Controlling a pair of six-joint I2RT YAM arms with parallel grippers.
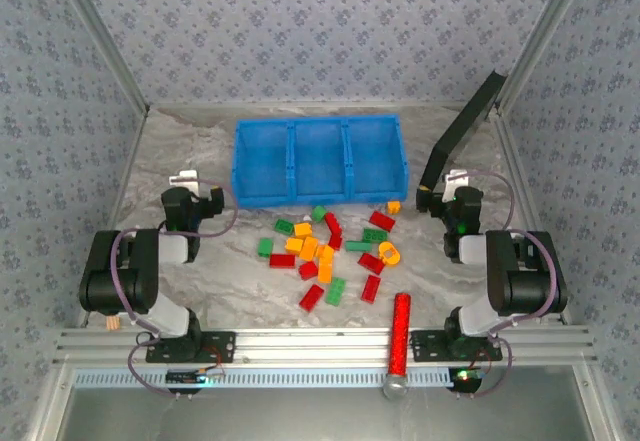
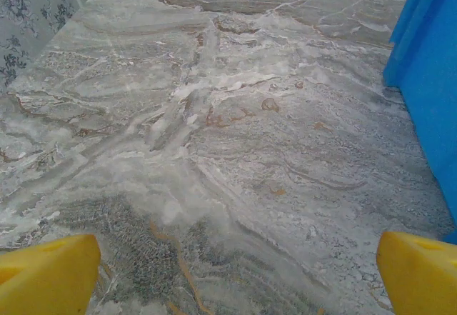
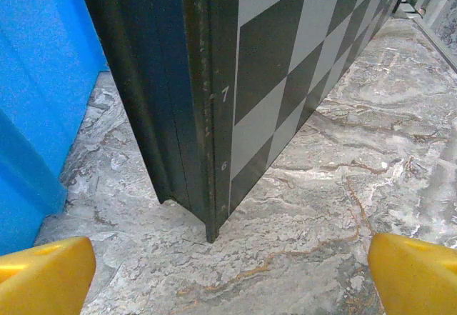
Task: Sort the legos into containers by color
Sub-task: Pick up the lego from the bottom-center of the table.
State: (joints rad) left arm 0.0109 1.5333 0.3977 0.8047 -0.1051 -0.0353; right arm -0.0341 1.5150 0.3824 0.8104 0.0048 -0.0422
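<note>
Several red, green and orange-yellow legos lie scattered on the marble table in front of the blue tray, whose three containers look empty. My left gripper stands left of the tray, away from the bricks. In the left wrist view the left gripper is open, its yellow fingertips wide apart over bare marble, the tray wall at its right. My right gripper stands right of the tray. In the right wrist view the right gripper is open with nothing between its fingers; the tray is at the left.
A dark checkerboard panel leans at the back right, its lower corner just ahead of the right gripper. A long red cylinder with a silver base lies at the near edge. Patterned walls enclose the table.
</note>
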